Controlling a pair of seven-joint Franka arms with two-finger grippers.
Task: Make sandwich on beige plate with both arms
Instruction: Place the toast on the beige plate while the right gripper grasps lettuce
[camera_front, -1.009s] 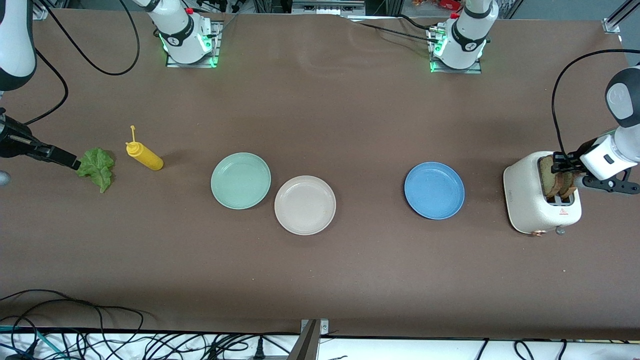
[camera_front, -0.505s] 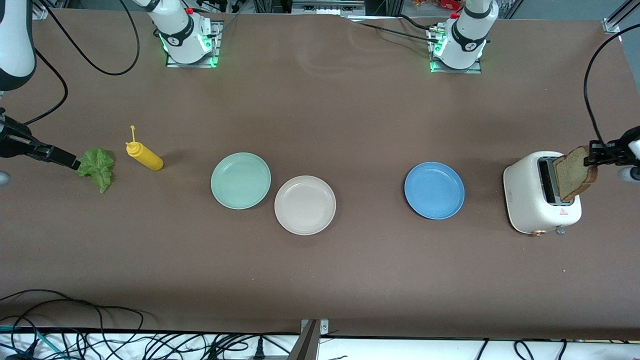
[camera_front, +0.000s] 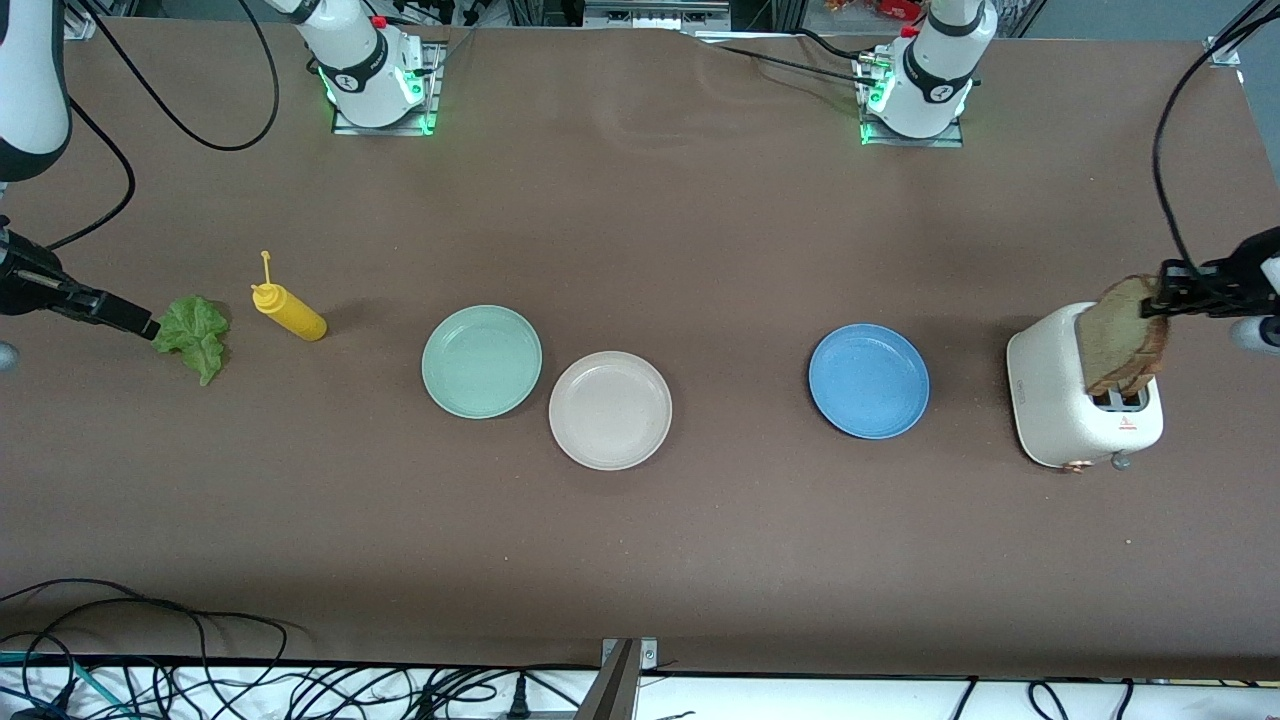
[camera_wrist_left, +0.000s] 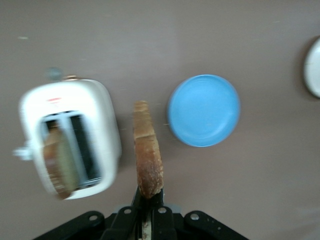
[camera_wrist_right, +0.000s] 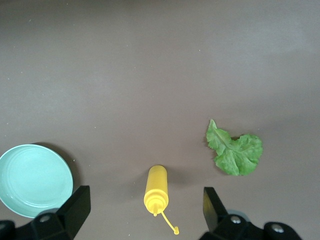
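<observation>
A brown-crusted bread slice (camera_front: 1125, 335) hangs on edge just above the white toaster (camera_front: 1050, 410), with my left gripper (camera_front: 1165, 297) shut on its top corner. In the left wrist view the held slice (camera_wrist_left: 147, 155) shows edge-on in the left gripper (camera_wrist_left: 149, 200), clear of the toaster (camera_wrist_left: 105, 120), where another slice (camera_wrist_left: 57, 167) stands in a slot. The beige plate (camera_front: 610, 410) lies bare mid-table. A green lettuce leaf (camera_front: 197, 335) lies at the right arm's end. My right gripper (camera_front: 150, 327) hangs open beside it, holding nothing (camera_wrist_right: 145, 200).
A mint-green plate (camera_front: 481, 360) lies close to the beige one on the side toward the right arm. A blue plate (camera_front: 868, 380) lies between the beige plate and the toaster. A yellow mustard bottle (camera_front: 290, 312) lies on its side between lettuce and mint plate.
My left gripper has pulled one bread slice up out of the toaster and now holds it above the slots. The right arm has stayed put.
</observation>
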